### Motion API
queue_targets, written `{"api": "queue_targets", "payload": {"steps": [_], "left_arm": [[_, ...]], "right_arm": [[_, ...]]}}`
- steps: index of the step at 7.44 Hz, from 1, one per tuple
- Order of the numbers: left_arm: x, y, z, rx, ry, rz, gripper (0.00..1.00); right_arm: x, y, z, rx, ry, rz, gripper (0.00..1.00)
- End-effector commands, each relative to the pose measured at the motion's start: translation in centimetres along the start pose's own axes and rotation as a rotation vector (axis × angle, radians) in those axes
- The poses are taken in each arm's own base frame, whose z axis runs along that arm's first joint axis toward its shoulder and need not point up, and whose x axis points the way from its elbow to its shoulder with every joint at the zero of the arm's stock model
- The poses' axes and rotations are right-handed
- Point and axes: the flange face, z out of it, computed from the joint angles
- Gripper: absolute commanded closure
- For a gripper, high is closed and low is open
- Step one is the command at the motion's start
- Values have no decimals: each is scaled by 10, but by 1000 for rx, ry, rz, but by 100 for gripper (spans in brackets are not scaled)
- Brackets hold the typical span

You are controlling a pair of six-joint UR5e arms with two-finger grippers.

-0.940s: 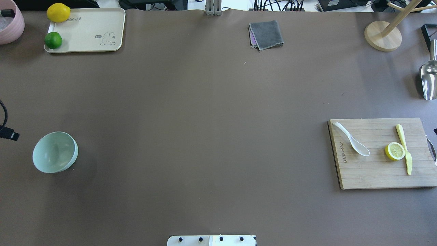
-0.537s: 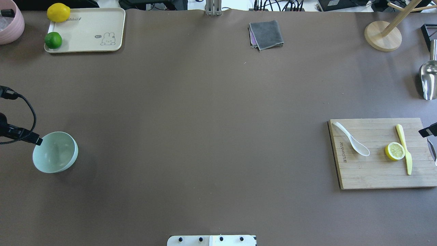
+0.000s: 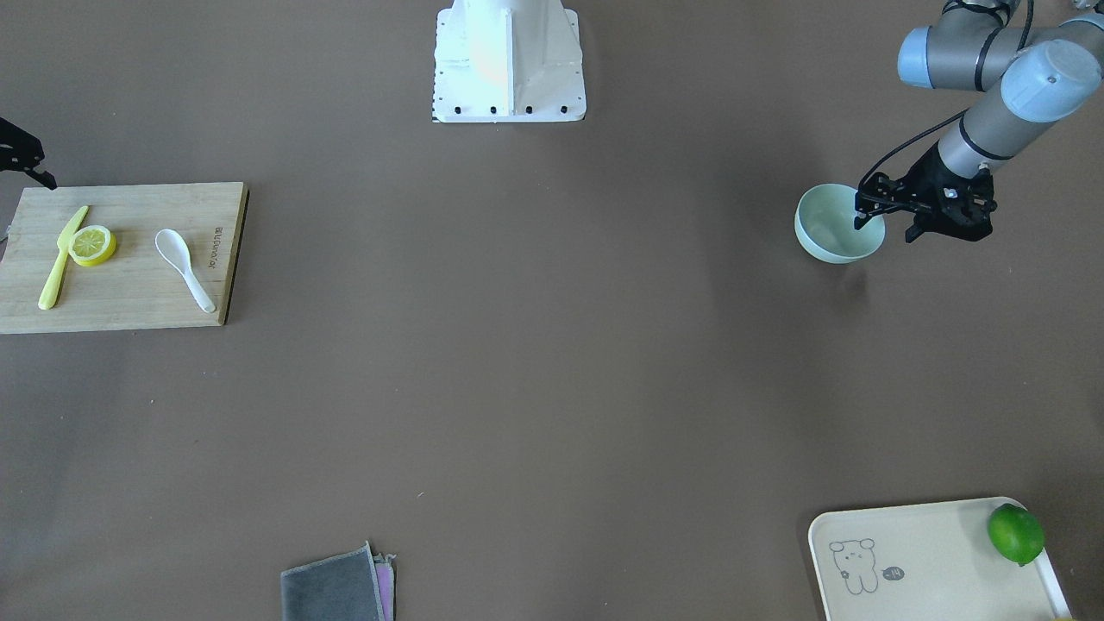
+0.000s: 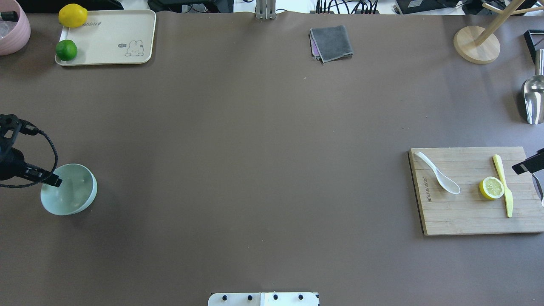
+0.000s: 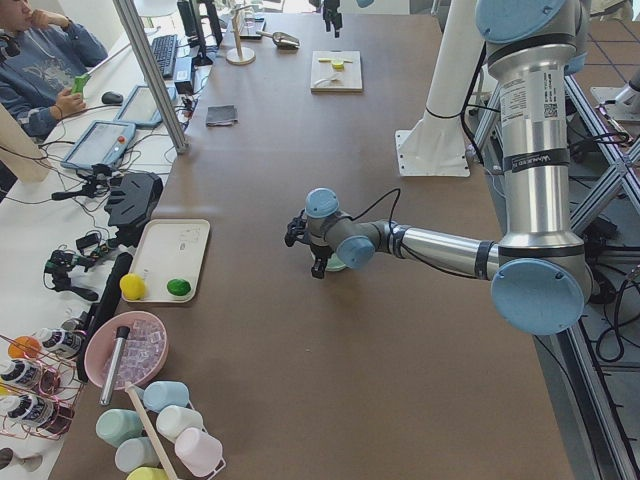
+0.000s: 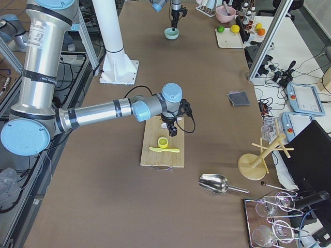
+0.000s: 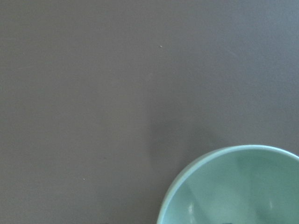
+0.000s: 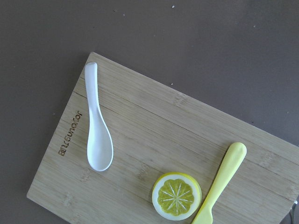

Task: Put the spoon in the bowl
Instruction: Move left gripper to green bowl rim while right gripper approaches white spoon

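The white spoon (image 4: 440,174) lies on the left part of a wooden cutting board (image 4: 467,219), scoop toward the robot; it also shows in the front view (image 3: 183,266) and the right wrist view (image 8: 98,140). The mint-green bowl (image 4: 74,193) stands empty at the table's left, also in the front view (image 3: 828,231) and the left wrist view (image 7: 238,186). My left gripper (image 3: 888,226) is open and hovers over the bowl's outer rim. My right gripper (image 4: 534,158) is at the board's right edge, far from the spoon; its fingers look apart and hold nothing.
A lemon slice (image 4: 491,188) and a yellow knife (image 4: 503,187) lie on the board, right of the spoon. At the back are a cream tray (image 4: 110,38) with a lemon and a lime, a grey cloth (image 4: 331,42), a wooden stand (image 4: 476,44) and a metal scoop (image 4: 533,100).
My left gripper has come in from the left edge to over the bowl's rim. My right gripper has edged in over the board's right side. Spoon and bowl have not moved.
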Motion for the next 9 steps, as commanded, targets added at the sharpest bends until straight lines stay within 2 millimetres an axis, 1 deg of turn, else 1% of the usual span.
{"api": "queue_targets", "payload": {"steps": [1,2,3,4,5,6,7,8,9], "left_arm": [[1,-1,3,-1,4,3,86],[7,-3,5,-1,9,13,100],[11,-2,5,-2,13,18,100],[17,-5,-1,11,19,25,100],[42,-15,-19,41,49,-31,100],[69,-28,-21,40,71,-84,100],[104,-53,-32,28,67,-130,100],[155,-80,-46,1,62,-194,100],[222,-105,-59,-12,87,-242,100]], "right_arm": [[-2,-1,1,-3,-1,7,1],[-3,-1,2,-5,-2,19,1],[-4,-2,2,-4,-3,20,1],[-10,-13,0,7,-4,32,2],[-24,-28,5,10,3,52,3],[-39,-38,16,-1,20,34,5],[-55,-51,25,-2,31,-7,6],[-66,-55,38,-20,37,-34,7],[-81,-63,48,-27,45,-69,8]]}}
